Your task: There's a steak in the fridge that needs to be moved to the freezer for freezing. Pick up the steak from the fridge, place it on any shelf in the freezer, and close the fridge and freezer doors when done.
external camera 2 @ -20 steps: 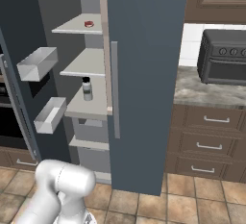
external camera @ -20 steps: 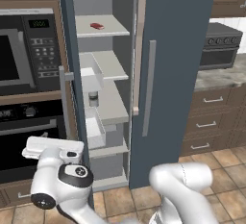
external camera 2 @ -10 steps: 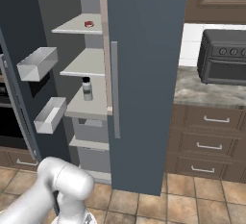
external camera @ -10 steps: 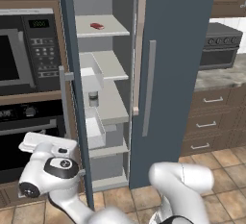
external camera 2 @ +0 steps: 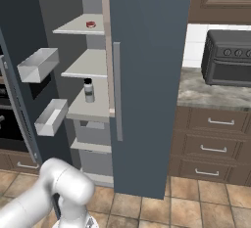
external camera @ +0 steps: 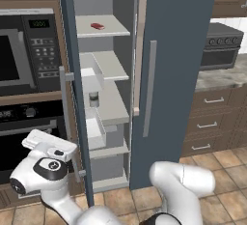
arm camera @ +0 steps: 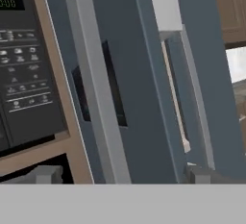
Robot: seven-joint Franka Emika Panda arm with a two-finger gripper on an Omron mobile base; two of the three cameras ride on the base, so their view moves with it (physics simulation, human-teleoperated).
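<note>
The steak (external camera: 97, 26) is seen on the top shelf (external camera: 113, 30) behind the opened door (external camera: 72, 74). The claw (external camera: 46, 144) is held low outside that door; its grip cannot be told.

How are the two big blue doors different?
The left door is swung open, while the right door is shut. The left door carries clear bins on its inside and a dark panel on its front; the right door's front is plain. Both are tall, slate-blue, with grey bar handles.
</note>
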